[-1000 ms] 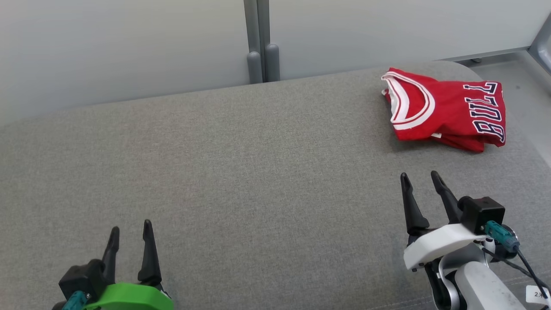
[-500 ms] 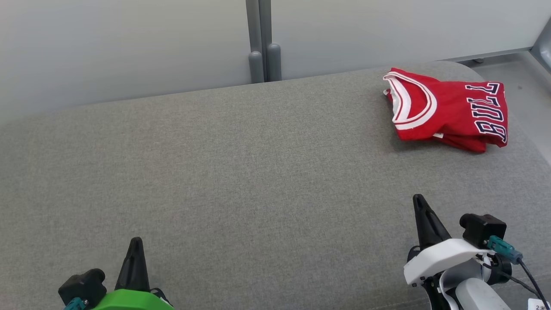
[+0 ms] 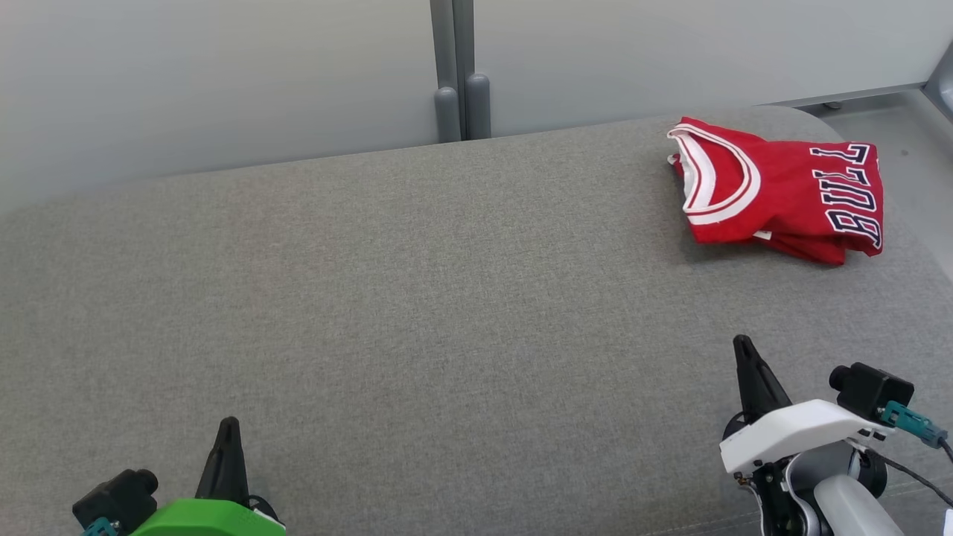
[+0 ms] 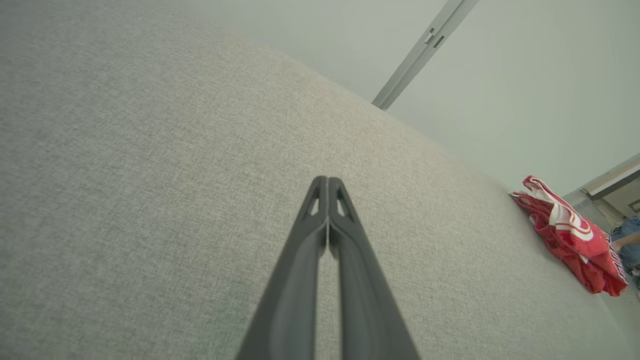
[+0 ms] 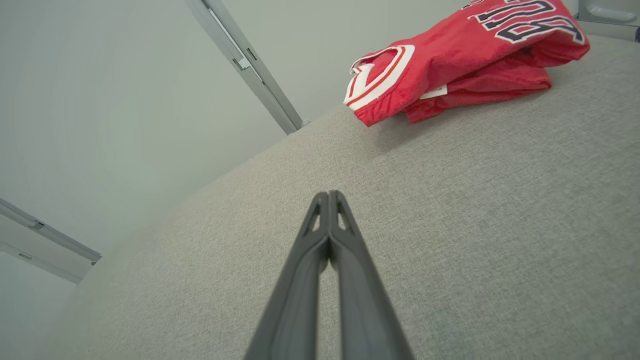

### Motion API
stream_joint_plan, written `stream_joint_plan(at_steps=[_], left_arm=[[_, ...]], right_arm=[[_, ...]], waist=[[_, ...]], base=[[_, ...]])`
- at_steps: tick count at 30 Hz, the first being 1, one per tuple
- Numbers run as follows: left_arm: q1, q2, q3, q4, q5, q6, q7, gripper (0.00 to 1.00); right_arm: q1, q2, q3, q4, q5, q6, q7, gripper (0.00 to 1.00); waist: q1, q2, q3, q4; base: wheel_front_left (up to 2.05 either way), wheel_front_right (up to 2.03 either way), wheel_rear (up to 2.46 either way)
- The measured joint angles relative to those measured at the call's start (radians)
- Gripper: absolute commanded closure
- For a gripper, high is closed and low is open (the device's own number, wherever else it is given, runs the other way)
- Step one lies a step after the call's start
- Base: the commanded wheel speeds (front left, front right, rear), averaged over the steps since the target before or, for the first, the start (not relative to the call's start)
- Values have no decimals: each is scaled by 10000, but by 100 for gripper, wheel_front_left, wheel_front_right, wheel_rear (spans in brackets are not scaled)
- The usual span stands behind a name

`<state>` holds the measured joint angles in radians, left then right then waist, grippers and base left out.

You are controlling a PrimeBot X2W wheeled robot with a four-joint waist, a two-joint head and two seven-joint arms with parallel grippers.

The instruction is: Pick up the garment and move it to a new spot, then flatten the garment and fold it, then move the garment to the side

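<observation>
The garment (image 3: pixel 782 190) is a red jersey with white trim and dark lettering, lying folded at the far right of the grey cushioned surface (image 3: pixel 447 298). It also appears in the left wrist view (image 4: pixel 570 235) and close ahead in the right wrist view (image 5: pixel 460 55). My left gripper (image 3: pixel 227 428) sits at the lower left, shut with nothing in it; its fingers (image 4: pixel 327 185) press together. My right gripper (image 3: pixel 743 346) is at the lower right, well short of the jersey, also shut and empty, fingers (image 5: pixel 328 197) touching.
A pale wall with a grey vertical post (image 3: pixel 454 71) runs behind the surface. The surface's rounded right end drops to a grey floor (image 3: pixel 893 119). A person's hand and denim (image 4: pixel 627 237) show at the far right edge of the left wrist view.
Both grippers have gone from open to shut, with nothing between the fingers. Both have drawn back toward the near edge. The jersey has not moved; the camera shifted slightly.
</observation>
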<state>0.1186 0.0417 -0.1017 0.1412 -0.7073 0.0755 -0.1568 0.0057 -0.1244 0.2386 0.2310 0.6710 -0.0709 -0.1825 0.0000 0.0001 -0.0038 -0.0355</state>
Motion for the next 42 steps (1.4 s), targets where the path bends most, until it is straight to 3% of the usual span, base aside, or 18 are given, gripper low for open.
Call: stream_joint_plan(at_steps=[42], left_arm=[[-801,58,744,663,-4951,-991,1331,100]], right_arm=[[-202,280,-1747,155,5212,976,1411,100]], waist=[[1,0,39,193]], base=[[0,0,0]])
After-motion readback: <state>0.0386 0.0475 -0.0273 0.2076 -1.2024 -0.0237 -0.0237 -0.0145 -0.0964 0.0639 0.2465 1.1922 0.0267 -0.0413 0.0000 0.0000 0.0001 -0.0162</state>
